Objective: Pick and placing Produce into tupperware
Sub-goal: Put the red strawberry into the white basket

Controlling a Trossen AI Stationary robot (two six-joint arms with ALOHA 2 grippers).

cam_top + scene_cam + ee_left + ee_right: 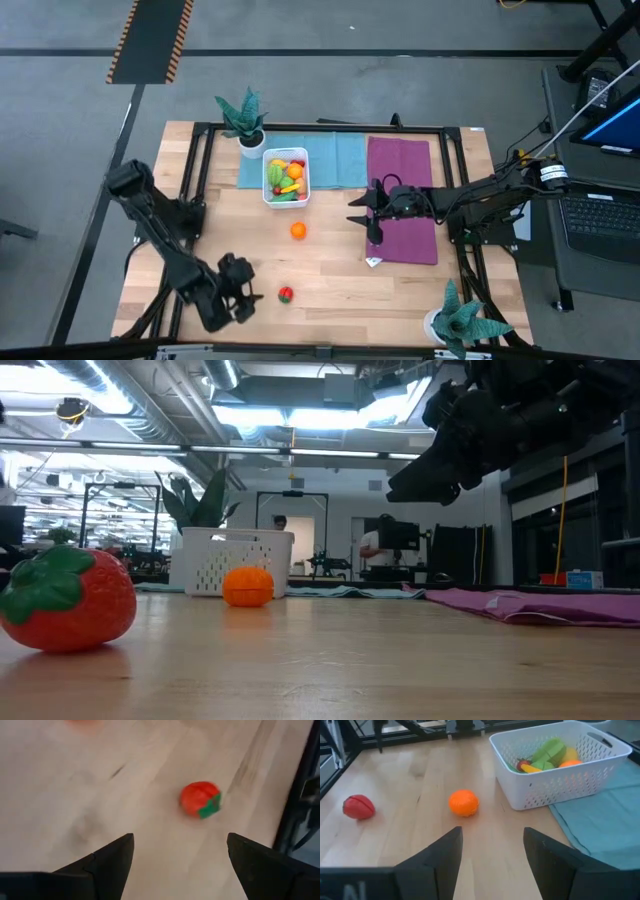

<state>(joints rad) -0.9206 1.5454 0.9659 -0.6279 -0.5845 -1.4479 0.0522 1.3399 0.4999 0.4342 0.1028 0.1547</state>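
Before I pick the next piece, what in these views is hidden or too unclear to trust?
- Basket contents: in the low view its wall hides them; in the high view the pieces are too small to count.
- Red piece: blurred in the left wrist view.
- Right gripper: cut off by the low view's top edge.
- Left gripper: absent from the low view.

My fingers [555, 865]: dark/black. Basket [560, 770]: white, perforated grid walls; contents green, yellow, orange, red. Loose fruit [463, 802]: orange. Tomato-like pc [200, 799]: red w/ green cap. Cloths: teal [335, 160], purple [402, 195]. Table [330, 280]: light wood. Plants [243, 115]: teal leaves, white pots.
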